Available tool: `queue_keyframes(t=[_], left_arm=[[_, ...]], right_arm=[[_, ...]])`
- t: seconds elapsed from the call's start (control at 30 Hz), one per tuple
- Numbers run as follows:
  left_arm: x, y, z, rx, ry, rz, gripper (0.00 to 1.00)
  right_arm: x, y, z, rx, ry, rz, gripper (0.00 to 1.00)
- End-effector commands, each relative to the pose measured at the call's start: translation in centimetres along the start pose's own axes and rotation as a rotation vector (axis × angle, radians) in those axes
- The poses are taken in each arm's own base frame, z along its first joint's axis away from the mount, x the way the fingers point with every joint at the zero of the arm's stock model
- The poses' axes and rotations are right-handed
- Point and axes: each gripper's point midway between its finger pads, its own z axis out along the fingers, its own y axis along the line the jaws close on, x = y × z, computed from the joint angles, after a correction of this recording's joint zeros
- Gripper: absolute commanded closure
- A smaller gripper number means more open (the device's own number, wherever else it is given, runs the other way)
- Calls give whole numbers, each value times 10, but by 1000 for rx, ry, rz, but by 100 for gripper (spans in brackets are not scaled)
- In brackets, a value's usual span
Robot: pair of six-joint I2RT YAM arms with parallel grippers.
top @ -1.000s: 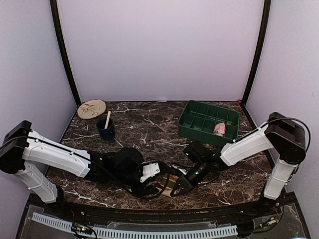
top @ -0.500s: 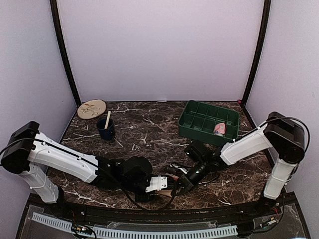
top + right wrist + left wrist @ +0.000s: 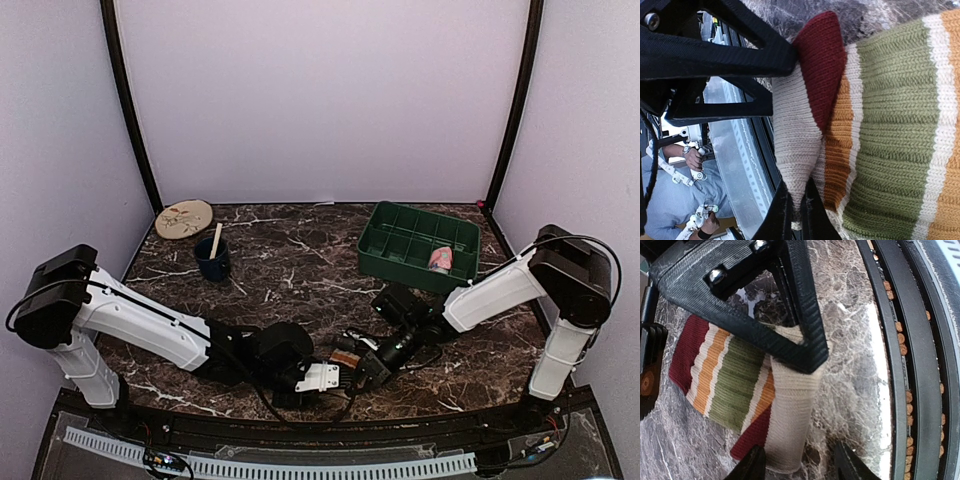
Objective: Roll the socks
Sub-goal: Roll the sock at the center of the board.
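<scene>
Striped sock (image 3: 730, 375), beige end in right hand (image 3: 795, 210)

left hand (image 3: 338, 378) swung right toward the right hand (image 3: 360, 366), sock (image 3: 725, 375) now mostly covered

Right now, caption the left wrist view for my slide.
Open left gripper straddling the beige section of the striped sock on the marble table.
</scene>
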Motion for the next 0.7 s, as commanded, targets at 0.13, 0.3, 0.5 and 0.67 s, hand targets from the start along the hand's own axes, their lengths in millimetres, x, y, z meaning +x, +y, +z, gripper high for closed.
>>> queue_keyframes(t=[0.13, 0.3, 0.5, 0.67], left_arm=[[-23, 15, 5, -64, -46, 54, 52], [-20, 9, 12, -21, -16, 70, 68], [-18, 2, 13, 16, -11, 65, 72], [-20, -8, 14, 87, -1, 69, 85]], right_arm=[[4, 0, 0, -26, 13, 8, 100], [4, -1, -1, -28, 11, 12, 100], [6, -3, -5, -28, 9, 17, 100], [9, -7, -9, -15, 3, 23, 100]])
